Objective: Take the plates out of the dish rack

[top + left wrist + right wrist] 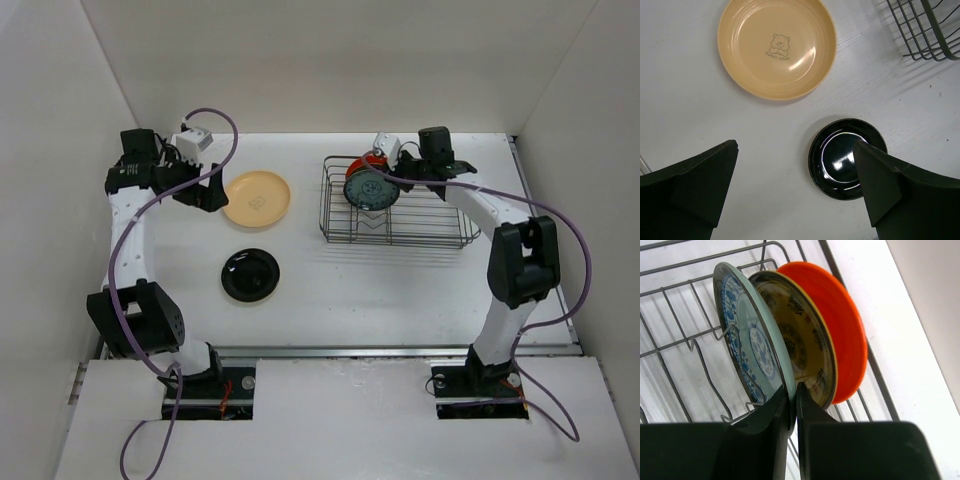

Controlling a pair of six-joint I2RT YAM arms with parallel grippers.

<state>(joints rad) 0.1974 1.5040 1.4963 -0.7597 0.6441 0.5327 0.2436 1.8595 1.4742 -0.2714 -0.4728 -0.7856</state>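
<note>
Upright, teal plate point(752, 340) pinched by right hand point(792, 407), rack point(400, 241) running left-right.

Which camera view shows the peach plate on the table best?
The left wrist view. It looks straight down on the peach plate, so the bear print in its middle is clear. The top external view shows it whole but small, the print only a faint mark. The right wrist view does not show it.
</note>
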